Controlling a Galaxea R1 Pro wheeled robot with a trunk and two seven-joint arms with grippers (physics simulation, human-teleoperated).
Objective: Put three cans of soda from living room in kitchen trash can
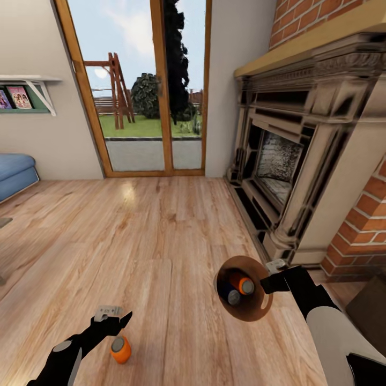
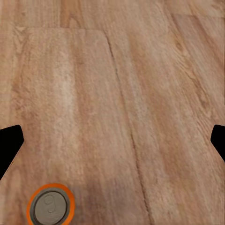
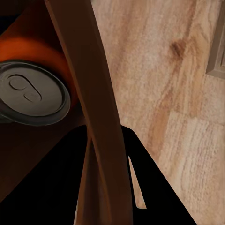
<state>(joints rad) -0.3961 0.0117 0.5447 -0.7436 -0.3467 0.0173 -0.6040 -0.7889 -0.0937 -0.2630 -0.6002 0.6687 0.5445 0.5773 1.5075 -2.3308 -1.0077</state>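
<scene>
One bright orange can of soda stands upright on the wood floor, its grey top facing up. Just above and beyond it hangs my left gripper, open wide and holding nothing. The tash can, tan-brown inside, is held off the floor by my right gripper, which is shut on its rim. Inside the bin lie the second orange can and the dark blue can.
This is the living room. A red brick fireplace with an ornate surround runs along the right, close to the bin. Wood-framed glass doors stand ahead, and a blue sofa is at the far left. Wood floor stretches between.
</scene>
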